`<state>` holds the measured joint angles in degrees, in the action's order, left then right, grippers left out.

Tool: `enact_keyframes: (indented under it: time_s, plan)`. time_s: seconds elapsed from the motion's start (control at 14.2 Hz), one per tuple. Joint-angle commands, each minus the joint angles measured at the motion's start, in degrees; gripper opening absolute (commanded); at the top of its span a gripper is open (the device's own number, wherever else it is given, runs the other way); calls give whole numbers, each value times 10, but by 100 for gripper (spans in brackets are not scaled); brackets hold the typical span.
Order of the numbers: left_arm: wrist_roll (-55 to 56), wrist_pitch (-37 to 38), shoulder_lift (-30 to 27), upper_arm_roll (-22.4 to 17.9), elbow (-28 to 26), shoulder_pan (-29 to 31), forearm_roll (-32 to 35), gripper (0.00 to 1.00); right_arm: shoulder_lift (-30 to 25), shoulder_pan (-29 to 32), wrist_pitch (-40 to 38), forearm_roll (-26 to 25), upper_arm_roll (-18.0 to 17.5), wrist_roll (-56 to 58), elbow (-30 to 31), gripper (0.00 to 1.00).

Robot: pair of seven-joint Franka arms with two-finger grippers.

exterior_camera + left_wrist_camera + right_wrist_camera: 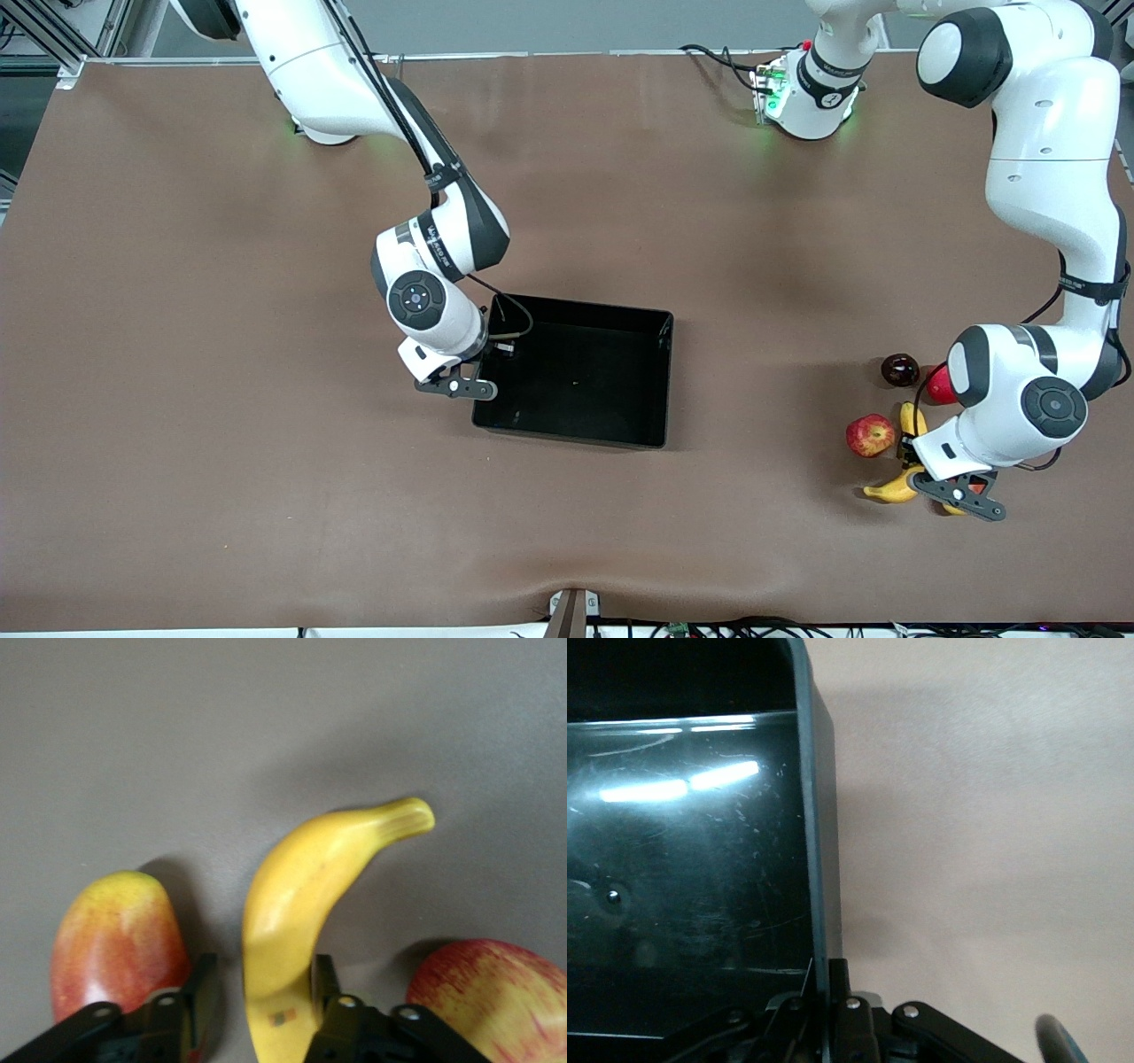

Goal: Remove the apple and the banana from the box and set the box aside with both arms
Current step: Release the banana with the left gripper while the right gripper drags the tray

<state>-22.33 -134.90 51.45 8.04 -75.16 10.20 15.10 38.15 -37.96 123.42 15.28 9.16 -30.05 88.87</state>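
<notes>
We have both fruits out on the brown bench (266, 354) at the left arm's end. The curved yellow banana with brown marks (897, 486) lies there, and the small round red-and-yellow streaked apple (870, 435) sits just beside it. They are well apart from the shallow glossy black plastic box (576, 370), which stands empty mid-bench.

Our left claw (262, 992) straddles the banana with its jaws parted and a little slack on each side, which we read as letting go. An oval red-yellow mango-like fruit (115, 943) lies beside it. A dark round fruit (899, 369) and a plain red one (939, 386) lie farther from the front camera.

Our right claw (826, 985) is pinched shut on the box's side wall toward the right arm's end, ready to shift it. The wall facing the left arm has no grip, but we judge that the right arm can shift the box alone.
</notes>
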Motion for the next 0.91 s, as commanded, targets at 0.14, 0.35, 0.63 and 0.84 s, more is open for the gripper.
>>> enact_keyframes:
  time_s: [0.14,0.35,0.63,0.84]
  plan:
    - [8,56,-86,14,-1,-2,-3,100,-85,47,-103,-10,-1,-6,2,0]
    - [34,138,-153,16,-3,-2,-64,100,-134,112,-175,-13,-1,51,3,0]
    - [150,274,-236,37,-5,-4,-74,100,-177,220,-237,-14,0,198,9,0]
    - [210,350,-288,53,-5,-5,-74,100,-173,303,-238,-17,0,283,21,0]
